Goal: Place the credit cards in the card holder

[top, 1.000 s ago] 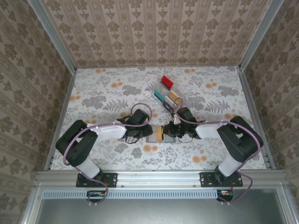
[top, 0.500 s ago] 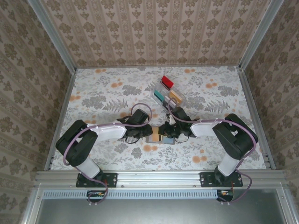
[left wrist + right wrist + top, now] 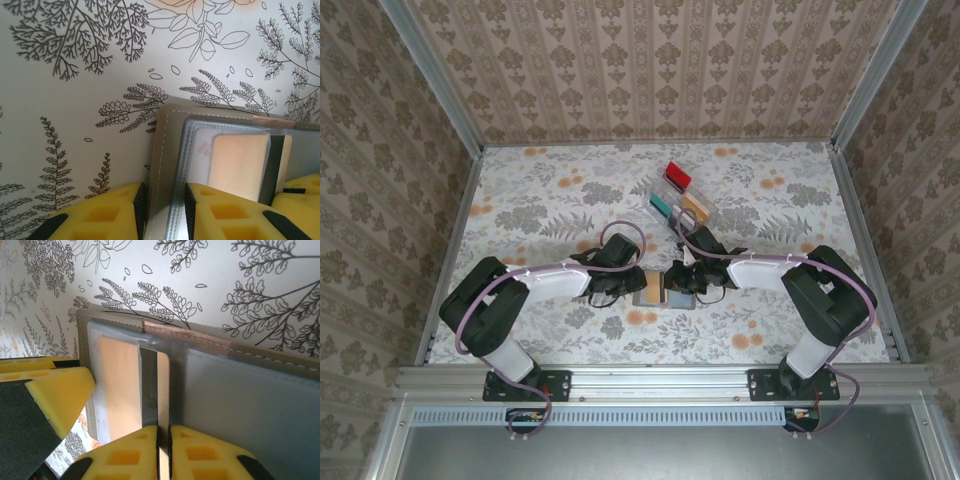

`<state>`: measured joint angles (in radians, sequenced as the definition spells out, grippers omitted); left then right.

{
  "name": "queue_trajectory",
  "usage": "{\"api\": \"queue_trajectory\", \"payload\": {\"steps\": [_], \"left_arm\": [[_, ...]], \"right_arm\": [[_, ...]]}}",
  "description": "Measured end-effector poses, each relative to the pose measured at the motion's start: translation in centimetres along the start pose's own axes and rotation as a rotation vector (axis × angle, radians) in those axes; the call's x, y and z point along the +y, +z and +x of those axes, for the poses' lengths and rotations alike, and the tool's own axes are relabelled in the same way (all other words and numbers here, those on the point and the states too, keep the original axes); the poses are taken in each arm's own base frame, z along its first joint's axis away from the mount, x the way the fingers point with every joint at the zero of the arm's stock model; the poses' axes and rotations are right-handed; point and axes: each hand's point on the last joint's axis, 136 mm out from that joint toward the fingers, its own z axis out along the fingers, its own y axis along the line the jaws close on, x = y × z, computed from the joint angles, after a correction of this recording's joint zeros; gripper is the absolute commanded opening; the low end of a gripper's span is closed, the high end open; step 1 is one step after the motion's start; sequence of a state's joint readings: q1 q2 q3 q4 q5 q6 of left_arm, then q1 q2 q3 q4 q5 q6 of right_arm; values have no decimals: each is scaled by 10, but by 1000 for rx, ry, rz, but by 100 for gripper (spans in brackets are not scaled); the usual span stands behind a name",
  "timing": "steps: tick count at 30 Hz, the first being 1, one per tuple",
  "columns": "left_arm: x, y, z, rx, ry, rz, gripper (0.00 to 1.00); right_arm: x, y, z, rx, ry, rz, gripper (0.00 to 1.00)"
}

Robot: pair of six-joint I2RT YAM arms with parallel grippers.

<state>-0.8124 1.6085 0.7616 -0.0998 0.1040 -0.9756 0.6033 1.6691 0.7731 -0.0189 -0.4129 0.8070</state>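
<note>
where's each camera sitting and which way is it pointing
top external: fixed above and behind the bases, looking down at the table; both arms show.
left wrist: on the left arm, close above the card holder; left jaws clamp its edge.
right wrist: on the right arm, facing the open holder; right jaws pinch the beige card.
shared: both wrist views show the holder and that card.
</note>
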Motion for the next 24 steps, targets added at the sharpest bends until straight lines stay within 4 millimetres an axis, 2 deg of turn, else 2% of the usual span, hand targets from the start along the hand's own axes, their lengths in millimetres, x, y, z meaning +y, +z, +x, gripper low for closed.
{"api": "queue_trajectory", "payload": {"steps": [5,13,16,18,20,24], "left_arm": [[-1,0,0,-1,0,3,33],[-2,0,0,-3,-8,5,35],[-2,0,0,-5,-11,4,35],[-2,0,0,-6,-11,4,35],[-2,-1,-1,-10,-12,5,36],[-1,-2,-1,-14,-13,-3,38]], "right_arm": [[9,5,-1,12,-4,-30,10],[11,14,-1,30,50,-34,12],[11,14,-1,30,68,-36,17],[11,14,-1,31,66,-32,23],[13,11,-1,30,49,-23,28],[20,-11,-9,-12,-15,31,32]]}}
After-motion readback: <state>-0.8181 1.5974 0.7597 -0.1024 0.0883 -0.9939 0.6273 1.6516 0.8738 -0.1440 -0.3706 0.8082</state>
